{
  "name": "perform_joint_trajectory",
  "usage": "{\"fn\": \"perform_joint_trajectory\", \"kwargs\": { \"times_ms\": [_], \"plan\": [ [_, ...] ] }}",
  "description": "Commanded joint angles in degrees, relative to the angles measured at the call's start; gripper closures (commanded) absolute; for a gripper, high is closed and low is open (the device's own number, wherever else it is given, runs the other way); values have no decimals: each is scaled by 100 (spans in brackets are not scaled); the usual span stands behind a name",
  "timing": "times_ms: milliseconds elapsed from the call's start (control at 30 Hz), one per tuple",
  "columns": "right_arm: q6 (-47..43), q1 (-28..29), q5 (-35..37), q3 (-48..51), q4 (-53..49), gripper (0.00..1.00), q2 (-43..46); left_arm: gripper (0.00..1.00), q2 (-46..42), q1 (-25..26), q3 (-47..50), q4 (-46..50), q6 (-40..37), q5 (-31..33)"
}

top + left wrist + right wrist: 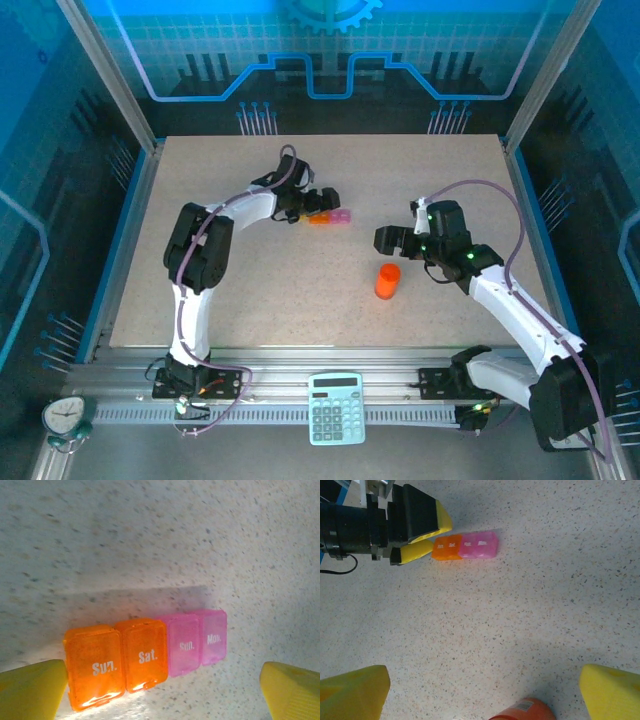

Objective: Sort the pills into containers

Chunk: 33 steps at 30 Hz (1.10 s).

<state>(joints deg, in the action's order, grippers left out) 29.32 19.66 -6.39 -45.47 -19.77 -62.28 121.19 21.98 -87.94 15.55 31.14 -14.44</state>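
Observation:
The containers (328, 217) are a short strip of two orange and two pink compartments lying flat on the table, all lids shut. In the left wrist view the containers (145, 655) read Sun., Sat., Sun., Mon. My left gripper (312, 203) hovers over their orange end, open, its yellow fingertips (35, 685) wide on either side of the strip. From the right wrist I see the containers (465, 546) with the left gripper (437, 537) beside them. My right gripper (386, 240) is open and empty just above an orange bottle (387, 281), whose top (522, 711) shows. The pills are out of view.
A calculator (336, 407) lies on the rail at the near edge between the arm bases. A small clock (63, 417) stands at the near left corner. Metal frame posts and blue panels bound the table (250, 290) on three sides.

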Motion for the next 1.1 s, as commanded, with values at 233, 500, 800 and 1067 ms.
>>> {"fn": "perform_joint_trajectory", "kwargs": {
  "times_ms": [233,500,800,1067],
  "plan": [
    [-595,548,630,-459,-1407,2,51,1,-981,24,686,-331,-91,184],
    [-755,1128,1272,-710,-1859,1,-17,1,-1966,-156,1729,-817,7,612],
    [-791,1409,1070,-1548,-1678,1,-787,1,-2971,-620,2965,-1310,509,764],
    [-298,1418,873,-3054,-1353,3,-2654,1,-3573,-1215,3549,-1201,626,780]
  ]
}}
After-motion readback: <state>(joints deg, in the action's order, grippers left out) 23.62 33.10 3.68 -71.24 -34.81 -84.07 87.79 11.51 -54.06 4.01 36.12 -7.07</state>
